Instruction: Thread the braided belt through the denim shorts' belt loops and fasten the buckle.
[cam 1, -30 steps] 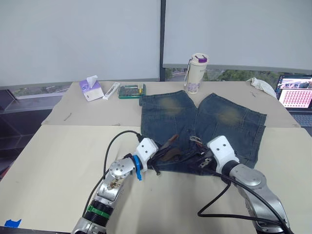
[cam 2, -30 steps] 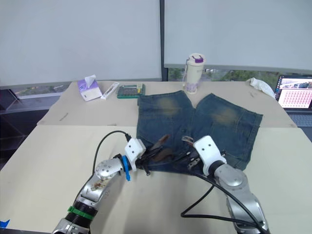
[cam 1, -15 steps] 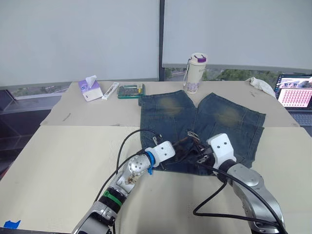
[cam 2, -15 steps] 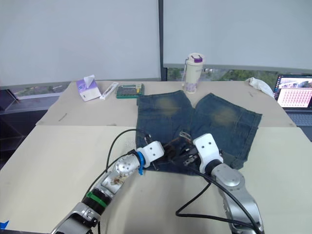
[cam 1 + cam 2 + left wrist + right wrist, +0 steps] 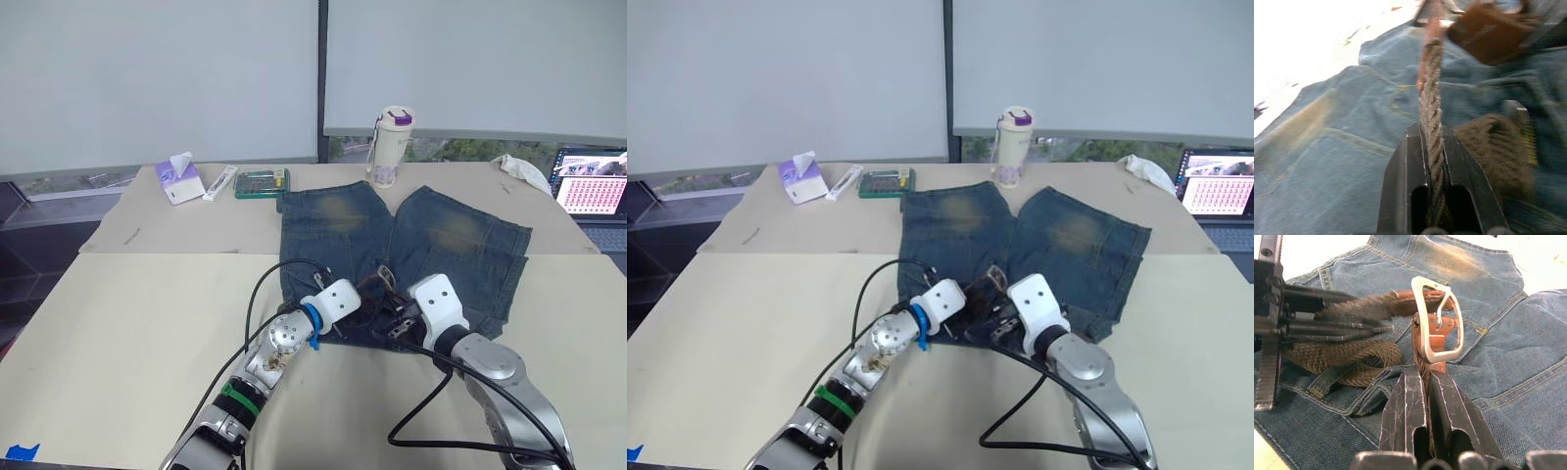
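Counter (image 5: 118, 313) carries denim shorts (image 5: 338, 230), waistband toward robot. Braided belt (image 5: 1347, 360) bunched at waistband between both end effectors. Left end effector (image 5: 1432, 147) clamped on braided belt. Right end effector (image 5: 1422, 382) clamped on belt strap just below buckle (image 5: 1437, 335), buckle upright.

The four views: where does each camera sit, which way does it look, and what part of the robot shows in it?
Left eye view: on the head, looking forward and down at the table and the shorts; both arms show.
Right eye view: beside it, same scene, same arms.
Left wrist view: on the left wrist, looking along the left gripper, shut on the belt.
Right wrist view: on the right wrist, looking along the right gripper, shut on the belt just below the buckle; the left gripper shows too.
Both wrist views share the belt and shorts.
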